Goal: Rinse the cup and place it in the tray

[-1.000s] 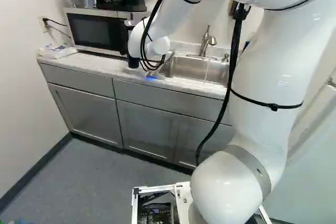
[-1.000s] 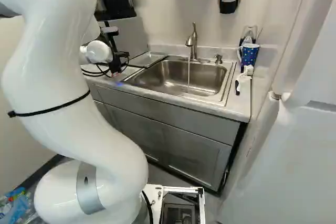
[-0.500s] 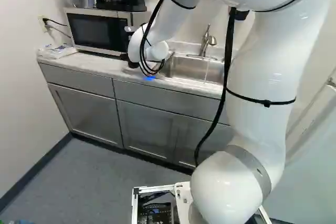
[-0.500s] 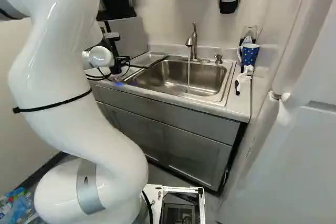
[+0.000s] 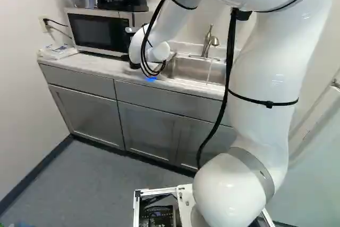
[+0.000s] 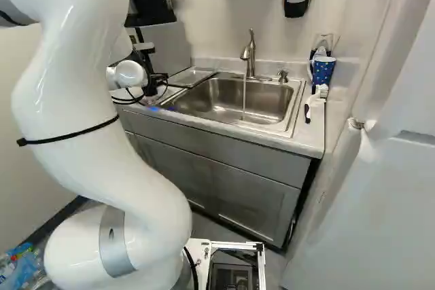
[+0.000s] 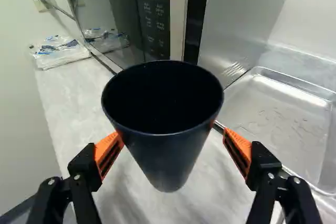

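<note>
At the left base view's upper middle, the hand [image 7: 173, 137] stood closed about the dark cup [image 7: 167, 156] above the counter [image 7: 68, 95], and a sound grip appeared to hold it centred before any move toward the running faucet [image 6: 251, 59].

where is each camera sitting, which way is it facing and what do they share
Left base view: on the base, behind the arm to its left, facing ahead and down at the microwave, counter and sink; the arm stands right of the middle.
Right base view: behind the arm to its right, facing the sink and faucet; the arm stands left of the middle.
Wrist view: on the wrist, looking along the tool at the dark cup and metal tray.
Shared: sink and faucet in both base views; microwave in left base and wrist.
</note>
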### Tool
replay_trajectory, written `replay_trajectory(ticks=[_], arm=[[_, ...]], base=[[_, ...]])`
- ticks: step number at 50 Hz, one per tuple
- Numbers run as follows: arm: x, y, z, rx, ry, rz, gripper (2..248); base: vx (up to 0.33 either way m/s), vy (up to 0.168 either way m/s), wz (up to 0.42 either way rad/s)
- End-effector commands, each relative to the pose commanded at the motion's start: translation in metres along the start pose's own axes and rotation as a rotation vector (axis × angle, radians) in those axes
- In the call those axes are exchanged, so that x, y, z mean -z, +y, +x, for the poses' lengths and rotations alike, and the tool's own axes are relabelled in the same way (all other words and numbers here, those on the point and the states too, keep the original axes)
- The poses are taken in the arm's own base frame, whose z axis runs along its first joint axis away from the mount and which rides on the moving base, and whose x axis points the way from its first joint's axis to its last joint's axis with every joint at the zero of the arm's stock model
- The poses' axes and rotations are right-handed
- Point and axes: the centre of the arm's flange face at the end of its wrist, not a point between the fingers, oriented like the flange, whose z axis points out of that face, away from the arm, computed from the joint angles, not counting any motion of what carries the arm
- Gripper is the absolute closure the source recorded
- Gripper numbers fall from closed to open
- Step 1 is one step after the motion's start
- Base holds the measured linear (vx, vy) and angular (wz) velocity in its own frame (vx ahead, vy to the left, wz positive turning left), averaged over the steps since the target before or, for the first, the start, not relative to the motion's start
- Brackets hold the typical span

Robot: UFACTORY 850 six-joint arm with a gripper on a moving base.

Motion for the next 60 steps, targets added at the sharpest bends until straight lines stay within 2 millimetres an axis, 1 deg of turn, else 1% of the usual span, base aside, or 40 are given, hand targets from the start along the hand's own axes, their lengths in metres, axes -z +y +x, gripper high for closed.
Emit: replay_trajectory(ticks=[21,22,26,27,32,33,37,38,51,60], arm=[[0.0,0.0,0.0,0.0,0.0,0.001,3],[0.0,0.0,0.0,0.0,0.0,0.001,32],[0.0,0.0,0.0,0.0,0.0,0.001,32],[0.0,0.0,0.0,0.0,0.0,0.001,70],[0.0,0.0,0.0,0.0,0.0,0.001,70],[0.0,0.0,0.0,0.0,0.0,0.001,108],[0.0,0.0,0.0,0.0,0.0,0.001,108],[0.0,0.0,0.0,0.0,0.0,0.001,125],[0.0,0.0,0.0,0.0,0.0,-0.001,125],[0.007,0.011,0.005,-0.007,0.012,-0.018,125]], base=[[0.0,0.0,0.0],[0.0,0.0,0.0],[0.0,0.0,0.0],[0.0,0.0,0.0],[0.0,0.0,0.0],[0.0,0.0,0.0],[0.0,0.0,0.0],[0.0,0.0,0.0],[0.0,0.0,0.0],[0.0,0.0,0.0]])
